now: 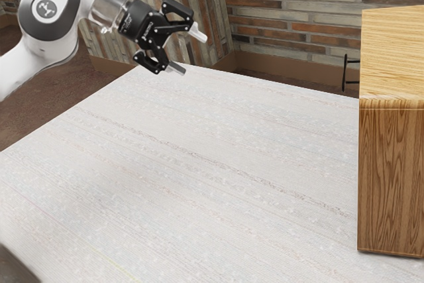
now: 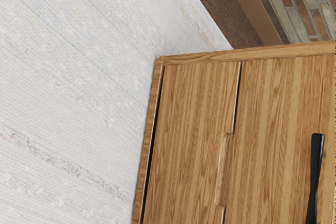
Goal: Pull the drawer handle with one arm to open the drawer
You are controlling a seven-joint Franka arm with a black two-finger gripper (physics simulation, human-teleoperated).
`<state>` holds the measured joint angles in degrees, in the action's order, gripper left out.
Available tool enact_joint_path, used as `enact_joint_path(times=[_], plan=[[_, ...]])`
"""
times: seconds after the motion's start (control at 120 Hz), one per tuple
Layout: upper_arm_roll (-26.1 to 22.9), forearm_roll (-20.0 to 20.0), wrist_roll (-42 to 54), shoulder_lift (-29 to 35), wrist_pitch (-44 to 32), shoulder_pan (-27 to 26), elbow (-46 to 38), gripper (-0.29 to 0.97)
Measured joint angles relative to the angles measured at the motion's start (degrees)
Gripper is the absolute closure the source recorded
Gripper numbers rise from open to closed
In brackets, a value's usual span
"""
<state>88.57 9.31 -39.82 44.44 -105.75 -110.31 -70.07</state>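
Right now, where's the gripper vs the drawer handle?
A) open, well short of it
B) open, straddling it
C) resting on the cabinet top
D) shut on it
A: the gripper hangs open over the table, far to the exterior view's left of the handle on the cabinet.

A pale, grained table [image 1: 199, 183] spreads across the foreground. Behind it stands a brick wall [image 1: 291, 4] with a tan baseboard [image 1: 285, 67], and brown floor [image 1: 53, 104] lies alongside.
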Motion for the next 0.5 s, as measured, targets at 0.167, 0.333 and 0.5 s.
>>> enact_joint_path(times=[0.167, 0.333, 0.5], plan=[[4.27, 0.01, -0.63, 0.60, -1.78, -7.17, 3.95, 0.09], [6.33, 1.45, -1.04, 2.15, -4.46, -11.98, 5.57, 0.09], [9.84, 1.95, -1.45, 3.40, -7.41, -18.13, 9.68, 0.09]])
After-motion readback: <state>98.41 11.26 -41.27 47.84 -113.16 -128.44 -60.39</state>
